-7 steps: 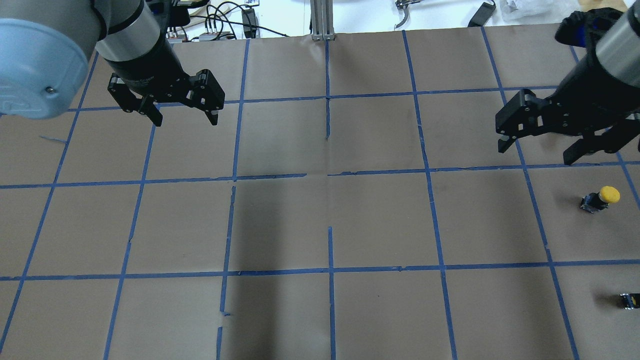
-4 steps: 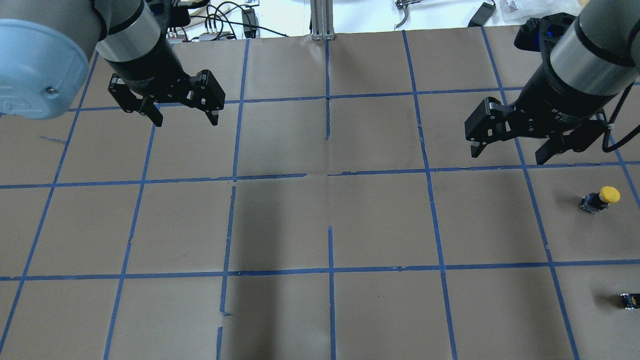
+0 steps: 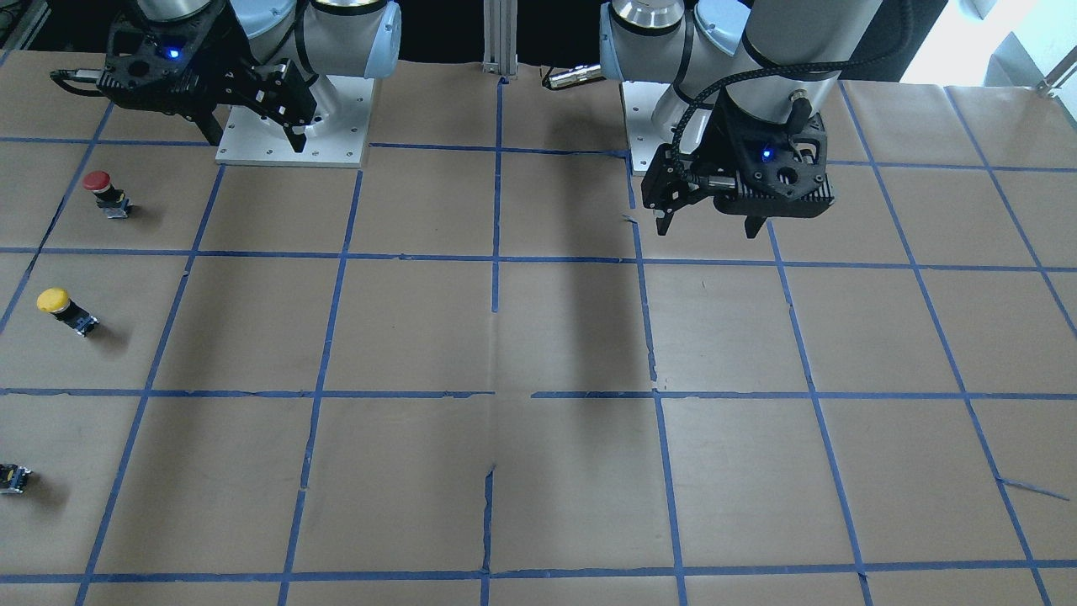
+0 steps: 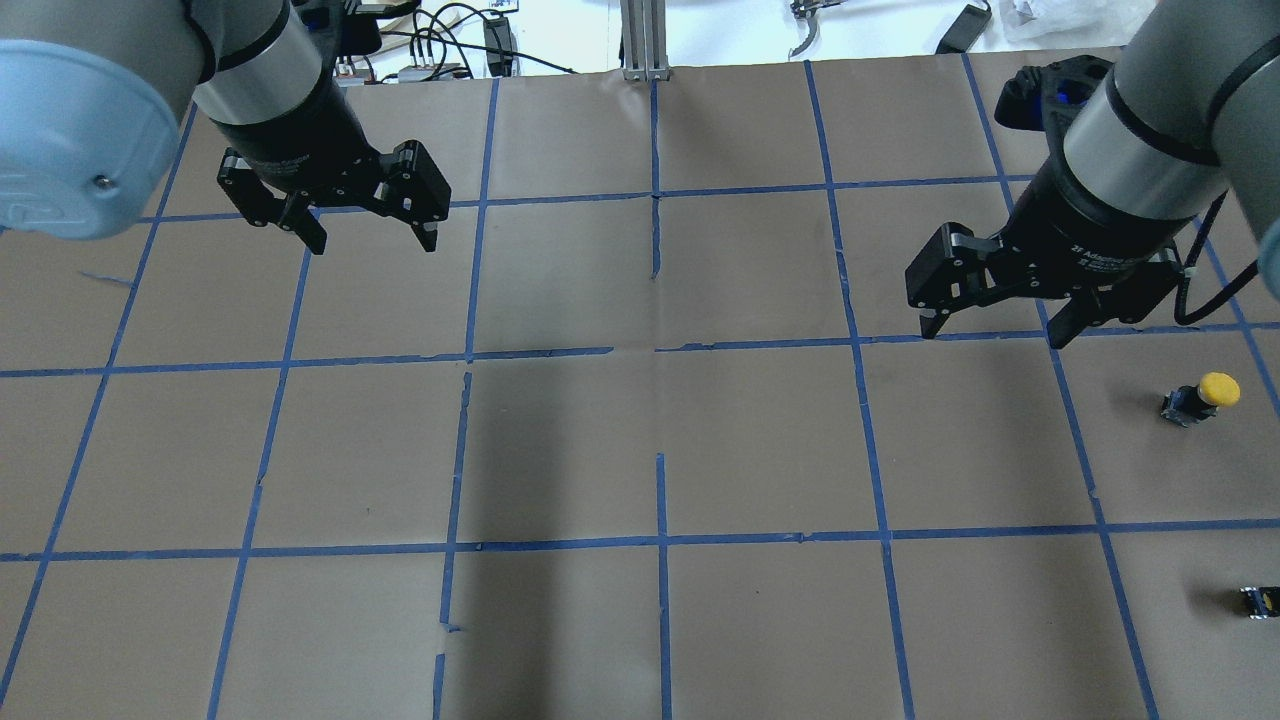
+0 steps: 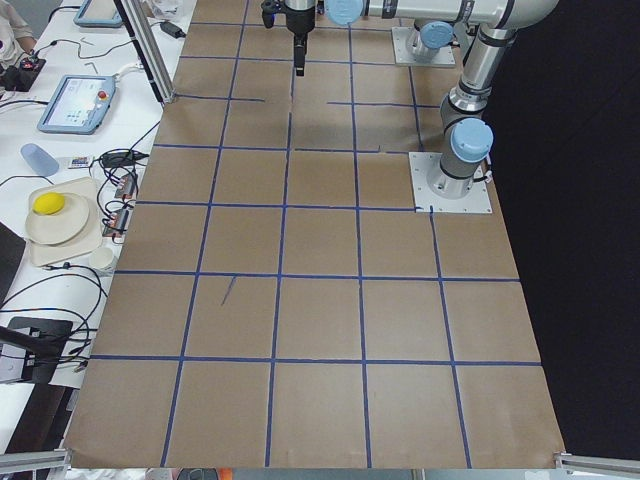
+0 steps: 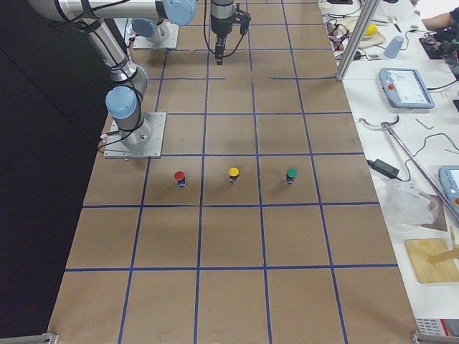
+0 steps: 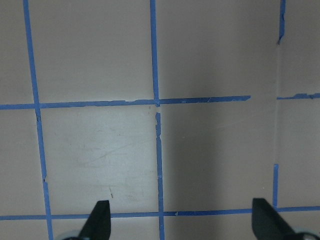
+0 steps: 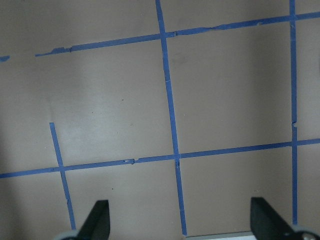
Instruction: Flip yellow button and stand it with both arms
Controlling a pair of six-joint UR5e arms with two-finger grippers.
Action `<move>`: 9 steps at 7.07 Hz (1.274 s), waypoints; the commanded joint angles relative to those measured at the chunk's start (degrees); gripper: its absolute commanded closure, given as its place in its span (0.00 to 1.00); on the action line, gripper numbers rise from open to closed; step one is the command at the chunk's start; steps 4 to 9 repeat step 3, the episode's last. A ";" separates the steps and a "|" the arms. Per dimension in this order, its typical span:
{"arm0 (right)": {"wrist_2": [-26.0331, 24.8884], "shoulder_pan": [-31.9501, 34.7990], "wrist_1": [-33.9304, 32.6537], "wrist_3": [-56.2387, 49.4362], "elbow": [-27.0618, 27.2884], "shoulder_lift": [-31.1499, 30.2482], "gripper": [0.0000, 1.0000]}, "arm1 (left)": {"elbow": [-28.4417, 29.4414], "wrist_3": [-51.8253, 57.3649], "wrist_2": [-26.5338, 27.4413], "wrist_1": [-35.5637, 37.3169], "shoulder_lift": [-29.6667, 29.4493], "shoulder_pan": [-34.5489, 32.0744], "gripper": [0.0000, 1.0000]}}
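The yellow button has a yellow cap on a black body and stands near the picture's right edge in the overhead view. It also shows in the front view and in the right view, where it looks upright. My right gripper is open and empty, hanging above the paper to the left of the button and apart from it; it shows in the front view too. My left gripper is open and empty, far off at the other side. Both wrist views show only taped paper between open fingers.
A red-capped button stands beside the yellow one on the robot's side. A small dark switch sits on the far side; the right view shows it with a green top. Brown paper with a blue tape grid covers the table.
My right gripper has moved left and a little down in the overhead view, staying open. The left arm and the yellow button have not moved.
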 commanded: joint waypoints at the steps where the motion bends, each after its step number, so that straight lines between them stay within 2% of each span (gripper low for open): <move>1: -0.33 0.17 -0.11 -0.65 -0.10 0.09 0.00 | -0.18 0.00 0.00 0.01 0.09 -0.06 0.00; 3: -3.92 0.08 -0.28 -0.92 -0.01 0.17 0.00 | 0.00 -0.09 -0.18 0.01 0.09 -0.06 0.00; 9: -3.92 0.08 -0.28 -0.92 -0.01 0.17 0.00 | 0.00 -0.09 -0.18 0.01 0.09 -0.06 0.00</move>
